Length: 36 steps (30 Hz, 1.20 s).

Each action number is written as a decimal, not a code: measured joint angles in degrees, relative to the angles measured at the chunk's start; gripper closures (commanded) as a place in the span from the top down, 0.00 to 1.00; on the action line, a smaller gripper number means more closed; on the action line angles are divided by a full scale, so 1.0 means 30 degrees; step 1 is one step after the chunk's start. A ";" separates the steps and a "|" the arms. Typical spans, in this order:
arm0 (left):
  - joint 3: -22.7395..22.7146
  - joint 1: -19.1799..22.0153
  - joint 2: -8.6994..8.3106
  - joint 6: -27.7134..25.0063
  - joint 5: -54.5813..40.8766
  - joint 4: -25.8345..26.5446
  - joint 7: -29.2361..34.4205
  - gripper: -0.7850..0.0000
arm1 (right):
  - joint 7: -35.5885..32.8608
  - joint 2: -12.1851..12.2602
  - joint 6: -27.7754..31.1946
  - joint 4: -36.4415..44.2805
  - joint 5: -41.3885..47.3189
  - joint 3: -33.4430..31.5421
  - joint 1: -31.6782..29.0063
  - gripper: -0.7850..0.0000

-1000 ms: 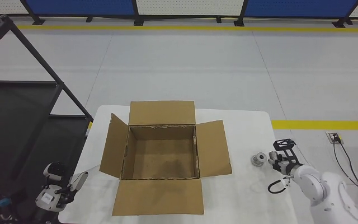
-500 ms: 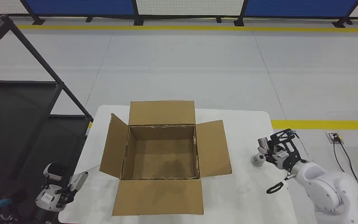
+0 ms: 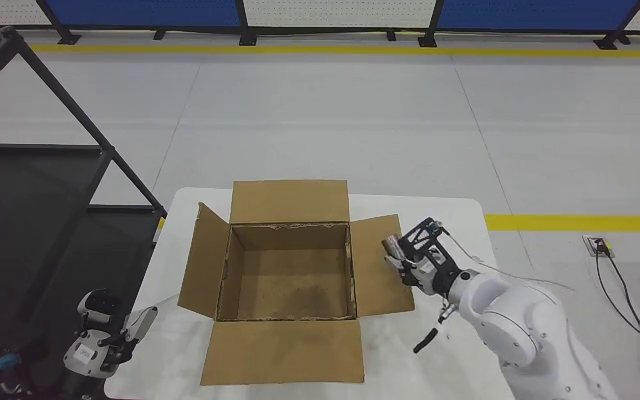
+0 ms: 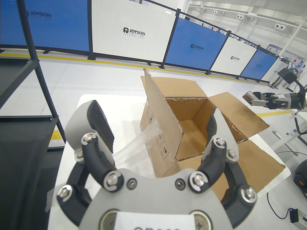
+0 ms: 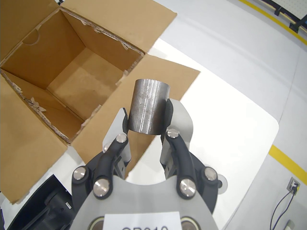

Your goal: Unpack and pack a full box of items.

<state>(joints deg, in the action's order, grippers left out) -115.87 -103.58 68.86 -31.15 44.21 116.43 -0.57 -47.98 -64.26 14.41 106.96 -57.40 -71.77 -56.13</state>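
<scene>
An open cardboard box (image 3: 288, 283) with all flaps spread stands in the middle of the white table (image 3: 440, 215); its inside looks bare (image 5: 79, 77). My right gripper (image 5: 146, 118) is shut on a grey metal cylinder (image 5: 148, 106), held above the box's right flap (image 3: 382, 262). From above, the cylinder (image 3: 393, 247) sits at the gripper's tip (image 3: 405, 255), and in the left wrist view it (image 4: 249, 96) hangs beyond the box (image 4: 189, 120). My left gripper (image 4: 153, 125) is open with nothing in it, low off the table's front-left corner (image 3: 140, 325).
A strip of clear tape (image 4: 141, 140) trails from the box's left side. A dark metal rack (image 3: 60, 200) stands left of the table. A cable and a floor socket (image 3: 598, 245) lie to the right. A small round grey metal part stands on the tabletop right of the box.
My right gripper lifted the metal cylinder off the table's right side and carried it left, to above the box's right flap. The left arm has stayed put.
</scene>
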 measured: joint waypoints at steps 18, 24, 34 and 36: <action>0.0000 0.0000 0.0000 0.0000 0.0000 0.0000 0.0000 1.00 | -0.0966 -0.4077 -0.3278 -1.1109 0.1844 1.1337 1.0403 0.00; 0.0000 0.0000 0.0000 0.0000 0.0000 0.0000 0.0000 1.00 | -0.0971 -0.4046 -0.3284 -1.0986 0.1814 1.1284 1.0343 0.00; 0.0000 0.0000 0.0000 0.0000 0.0000 0.0000 0.0000 1.00 | -0.0970 -0.4048 -0.3281 -1.0990 0.1817 1.1284 1.0340 0.00; 0.0000 0.0000 0.0000 0.0000 0.0000 0.0000 0.0000 1.00 | -0.0568 -0.4057 -0.3018 -1.1179 0.1913 1.1213 1.0129 0.00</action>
<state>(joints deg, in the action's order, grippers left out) -115.87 -103.58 68.86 -31.15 44.21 116.43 -0.57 -49.68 -76.44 5.36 73.43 -51.66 -38.13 -25.75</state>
